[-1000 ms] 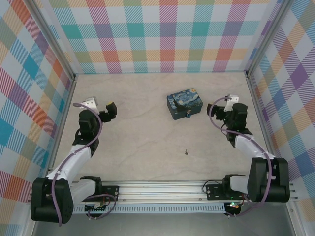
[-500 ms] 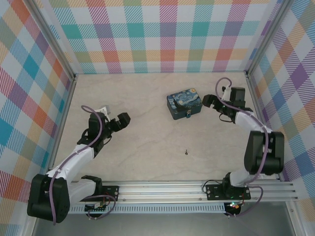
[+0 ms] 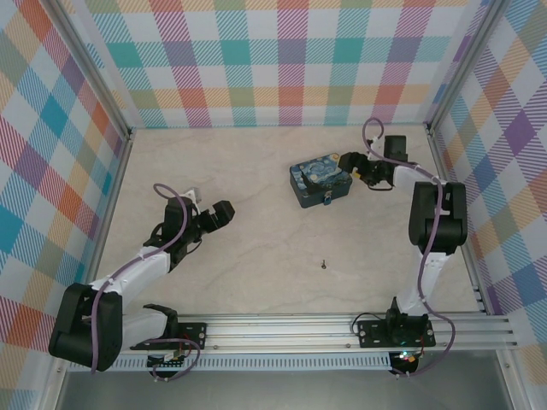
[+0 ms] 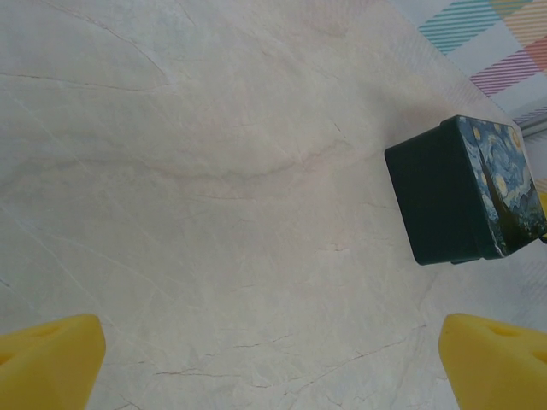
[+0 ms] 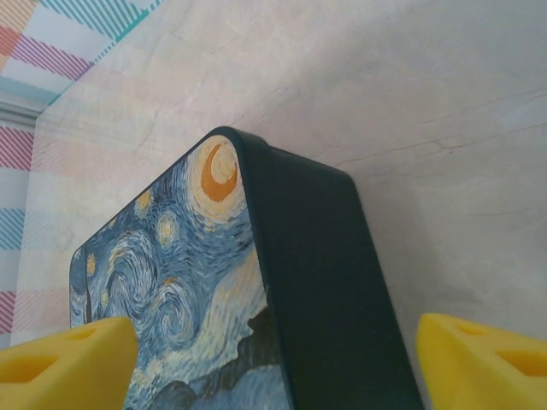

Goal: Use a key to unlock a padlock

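Note:
The blue swirly-painted box sits right of centre, and the tiny padlock hangs on its near face. On the bare table nearer the arms lies the small key. My right gripper is at the box's right end. In the right wrist view the right gripper is open, one yellow fingertip over the painted lid and the other beside the dark side wall. My left gripper hovers open left of centre, far from the key. In its own view the left gripper has only table between its fingers, with the box ahead.
Checked walls enclose the table on three sides. A metal rail with both arm bases runs along the near edge. Marbled tabletop lies open between the grippers and around the key.
My right arm swung back and left until its gripper reached the box's right end, and its jaws narrowed slightly. My left gripper moved right toward the table's middle, staying open.

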Controlling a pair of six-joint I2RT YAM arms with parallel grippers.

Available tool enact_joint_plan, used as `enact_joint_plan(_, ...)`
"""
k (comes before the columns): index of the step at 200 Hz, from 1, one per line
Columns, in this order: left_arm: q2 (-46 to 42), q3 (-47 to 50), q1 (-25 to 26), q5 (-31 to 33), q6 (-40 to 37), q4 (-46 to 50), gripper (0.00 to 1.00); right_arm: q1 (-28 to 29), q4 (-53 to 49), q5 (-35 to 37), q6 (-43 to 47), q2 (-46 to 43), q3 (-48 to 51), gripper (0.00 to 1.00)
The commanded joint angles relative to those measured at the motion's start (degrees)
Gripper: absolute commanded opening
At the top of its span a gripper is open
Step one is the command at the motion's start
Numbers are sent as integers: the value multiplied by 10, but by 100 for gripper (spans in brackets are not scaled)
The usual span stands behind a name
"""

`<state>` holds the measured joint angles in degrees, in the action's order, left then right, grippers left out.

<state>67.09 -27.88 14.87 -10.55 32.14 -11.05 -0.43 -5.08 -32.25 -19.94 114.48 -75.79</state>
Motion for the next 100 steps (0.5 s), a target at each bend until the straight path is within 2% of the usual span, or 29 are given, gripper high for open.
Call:
enact_joint_plan(1,5,-1,3,7,1,-16,100,9,-28,-34,22,16,-22,80)
enact_joint_plan(54,1,-2,3,15,2,-10,100,24,-50,-32,38,14,5,50)
enact_joint_plan(100,-12,-1,3,22,-1,-2,100,47,-9,-14,7,-55,111,50)
